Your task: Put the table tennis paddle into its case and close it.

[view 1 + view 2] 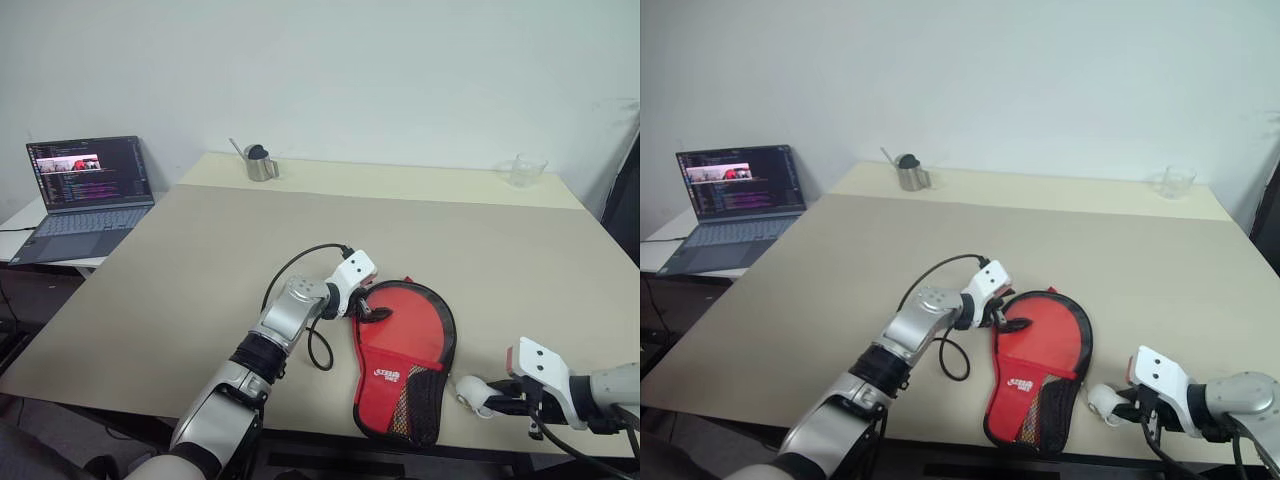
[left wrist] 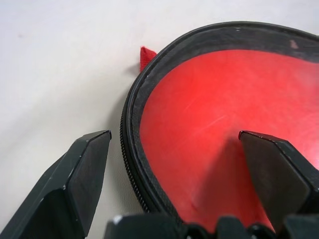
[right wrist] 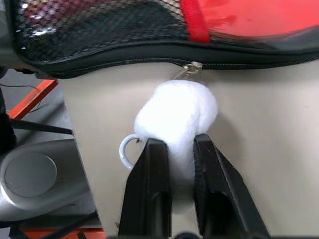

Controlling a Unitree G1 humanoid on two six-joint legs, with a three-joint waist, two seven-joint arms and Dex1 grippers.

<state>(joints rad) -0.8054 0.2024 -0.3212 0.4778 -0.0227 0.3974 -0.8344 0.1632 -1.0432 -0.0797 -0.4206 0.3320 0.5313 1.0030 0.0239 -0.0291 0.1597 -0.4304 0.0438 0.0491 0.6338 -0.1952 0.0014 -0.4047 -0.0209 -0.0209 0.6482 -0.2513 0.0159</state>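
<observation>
The case [image 1: 404, 358] was seen lying flat on the table [image 1: 200, 260], lower centre of the head views, red side up, with its mesh pocket toward the near edge. The paddle could not be made out on its own; the red face framed by the zip in the left wrist view may have been paddle or fabric (it could not be told which). It was judged that insertion was probably done and that zipping was under way or nearly finished, though how far the zip had been run could not be confirmed.

The left gripper [image 2: 174, 149] was held fully open at the case's rounded upper left rim, one finger [image 2: 84, 169] over bare table and the other over the red face, nothing gripped; the forearm was stretched in from the lower left.

At lower right, the right gripper [image 3: 180, 164] was closed around the white ball [image 3: 177, 119] on its chain, beside the case's edge.
</observation>
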